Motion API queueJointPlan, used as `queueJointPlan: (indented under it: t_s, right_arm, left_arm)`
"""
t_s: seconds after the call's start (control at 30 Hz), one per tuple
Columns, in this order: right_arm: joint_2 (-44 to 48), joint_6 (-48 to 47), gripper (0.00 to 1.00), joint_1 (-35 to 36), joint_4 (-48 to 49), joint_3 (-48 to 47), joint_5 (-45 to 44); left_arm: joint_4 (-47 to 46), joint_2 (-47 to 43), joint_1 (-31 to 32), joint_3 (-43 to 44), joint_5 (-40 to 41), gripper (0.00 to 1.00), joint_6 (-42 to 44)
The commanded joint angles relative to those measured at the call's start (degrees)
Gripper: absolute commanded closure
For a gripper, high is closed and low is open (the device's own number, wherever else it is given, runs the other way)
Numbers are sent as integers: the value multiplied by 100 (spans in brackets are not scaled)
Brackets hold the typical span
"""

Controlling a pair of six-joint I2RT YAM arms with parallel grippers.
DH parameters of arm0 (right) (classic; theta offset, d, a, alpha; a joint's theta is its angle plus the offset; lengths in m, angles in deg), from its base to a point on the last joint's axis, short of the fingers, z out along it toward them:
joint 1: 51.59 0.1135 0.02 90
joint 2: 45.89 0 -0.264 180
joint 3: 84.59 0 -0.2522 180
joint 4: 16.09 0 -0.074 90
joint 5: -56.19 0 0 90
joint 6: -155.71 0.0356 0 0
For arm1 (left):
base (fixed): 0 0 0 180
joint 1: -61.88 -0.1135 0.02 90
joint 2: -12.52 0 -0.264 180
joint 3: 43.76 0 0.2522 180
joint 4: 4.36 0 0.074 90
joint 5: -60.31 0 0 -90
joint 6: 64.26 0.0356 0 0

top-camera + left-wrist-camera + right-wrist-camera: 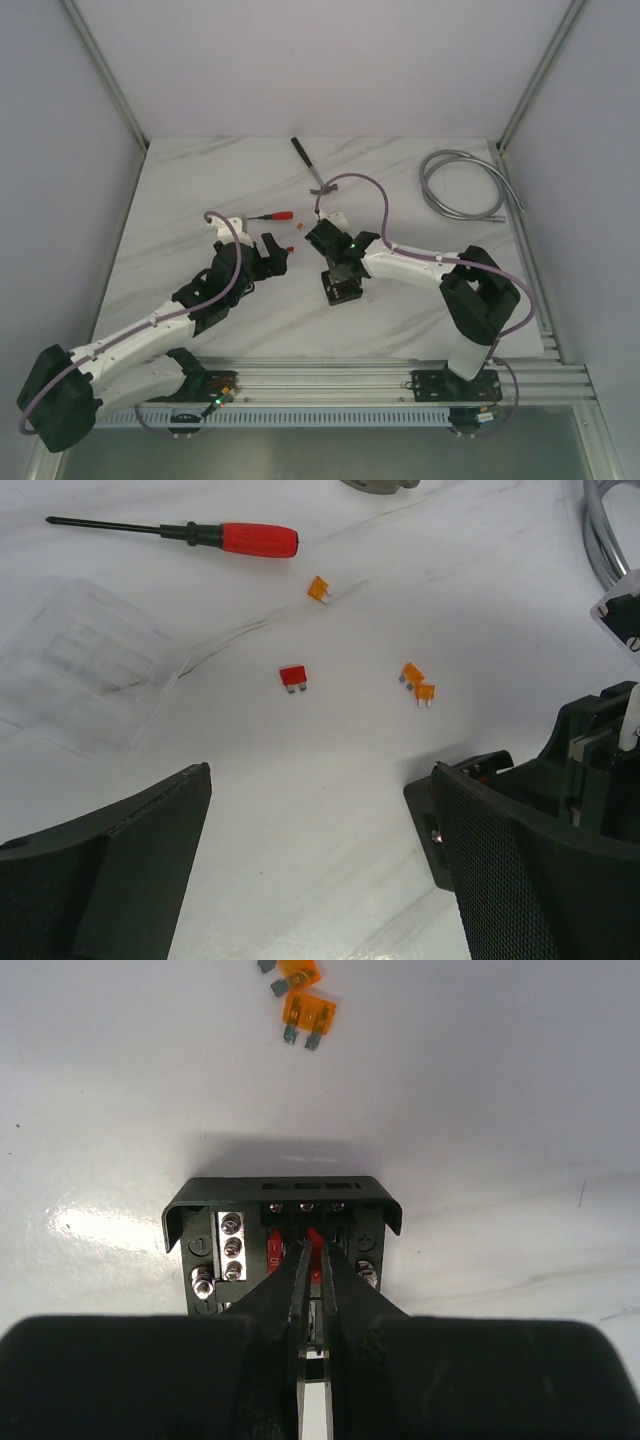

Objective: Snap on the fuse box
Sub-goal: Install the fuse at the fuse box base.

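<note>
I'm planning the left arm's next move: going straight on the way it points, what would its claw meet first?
Probably the bare table, just short of the red fuse lying roughly centred ahead; depth is unclear.

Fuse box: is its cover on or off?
Off. The fuse box shows bare screws and red fuses from above.

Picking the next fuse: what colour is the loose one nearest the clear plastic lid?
That fuse is red, clearest in the left wrist view.

The top camera looks down from high behind the near edge, taking in the whole table [200, 180]. Both wrist cameras sit close above it, sharing the orange fuses [412, 674].
</note>
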Motion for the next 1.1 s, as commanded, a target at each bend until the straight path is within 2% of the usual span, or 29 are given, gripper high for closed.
queueJointPlan:
  t_s: [0.0,0.27,0.53,0.87,1.07]
  right_arm:
    - [-643,107,100,30,-580,355,214]
    - [-270,402,100,304,-822,392,-106]
    - [-424,335,100,265,-634,667,-89]
    - [-1044,-96,100,-95,-527,336,311]
    - [-1030,-16,100,-64,-538,706,543]
  left_arm:
    - [106,-112,-23,-58,31,0,-76]
    - [106,-26,-27,-36,23,0,-129]
    - [135,-83,-21,-50,13,0,-132]
    - [149,-111,-22,-41,-10,0,-132]
    - [161,-129,-23,-49,12,0,-113]
